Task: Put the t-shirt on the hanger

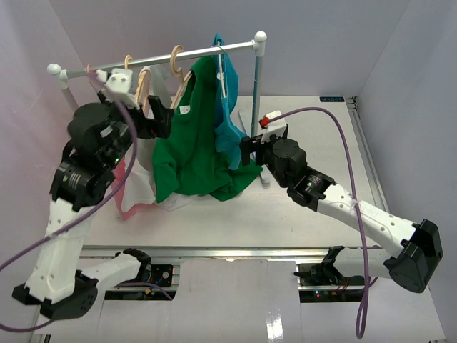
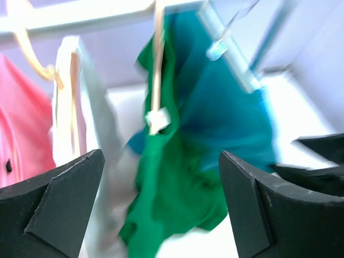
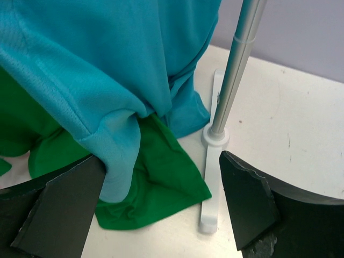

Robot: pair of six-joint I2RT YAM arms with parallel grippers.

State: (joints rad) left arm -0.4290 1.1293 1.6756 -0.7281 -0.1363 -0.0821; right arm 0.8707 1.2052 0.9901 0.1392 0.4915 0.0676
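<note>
The green t-shirt [image 1: 193, 146] hangs from the beige hanger [image 1: 183, 84], whose hook is over the rack rail. Its lower part lies bunched on the table. My left gripper [image 1: 160, 123] is open and empty, just left of the t-shirt at chest height. In the left wrist view the t-shirt [image 2: 172, 188] and the hanger's thin stem [image 2: 158, 59] show ahead between the open fingers [image 2: 64, 199]. My right gripper [image 1: 248, 151] is open and empty, low at the t-shirt's right side. The right wrist view shows the t-shirt's hem [image 3: 156, 183] on the table under teal cloth.
A teal-blue shirt [image 1: 228, 128] hangs right of the green one and also shows in the right wrist view [image 3: 97, 64]. A white shirt [image 1: 146, 153] and a pink garment [image 1: 128, 193] hang at the left. The rack's right pole [image 3: 236, 70] and foot [image 3: 210, 204] stand close to my right gripper.
</note>
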